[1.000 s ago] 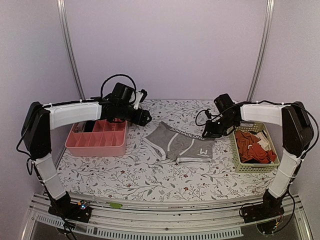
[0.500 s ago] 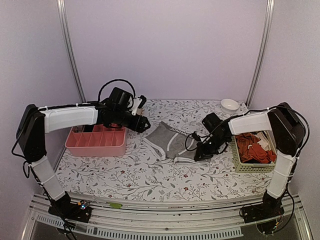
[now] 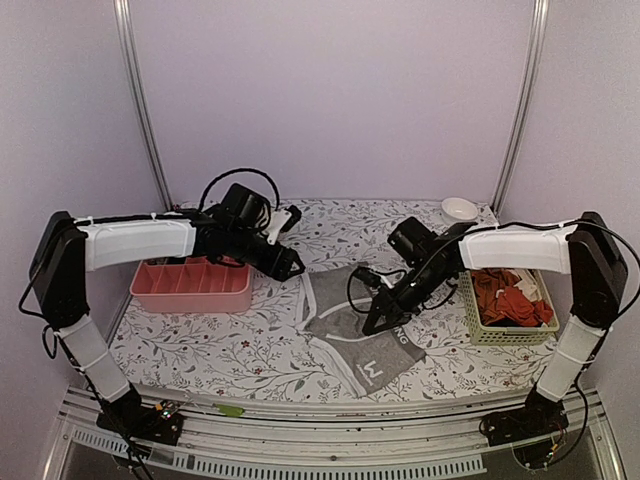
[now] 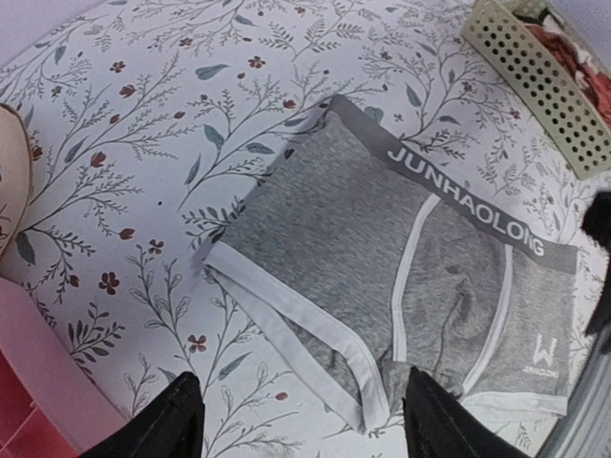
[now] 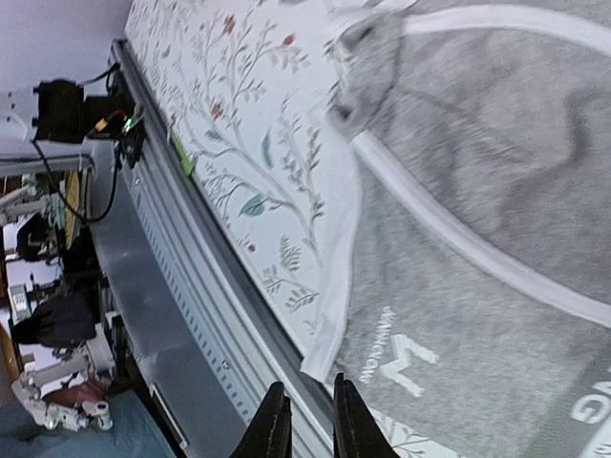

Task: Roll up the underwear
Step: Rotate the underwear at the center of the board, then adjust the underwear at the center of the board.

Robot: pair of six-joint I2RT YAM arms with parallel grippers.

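Note:
The grey underwear (image 3: 335, 325) lies spread on the floral table, its leg with the white W logo pointing toward the front edge. My right gripper (image 3: 372, 325) hovers over its middle. In the right wrist view the fingers (image 5: 307, 386) are almost together with nothing between them, just short of the pale hem corner of the underwear (image 5: 477, 286). My left gripper (image 3: 293, 264) is at the underwear's far left side. In the left wrist view its jaws (image 4: 305, 420) stand wide open and empty above the leg hem of the underwear (image 4: 363, 229).
A pink compartment tray (image 3: 190, 288) stands at the left under the left arm. A pale basket (image 3: 500, 335) with orange-red garments (image 3: 505, 295) stands at the right. A white bowl (image 3: 460, 210) sits at the back right. The table's metal front rail (image 5: 191, 315) runs close to the logo leg.
My right gripper swung left and forward from the basket side. The underwear was pulled toward the front and turned, logo leg now nearest the front. My left gripper shifted slightly.

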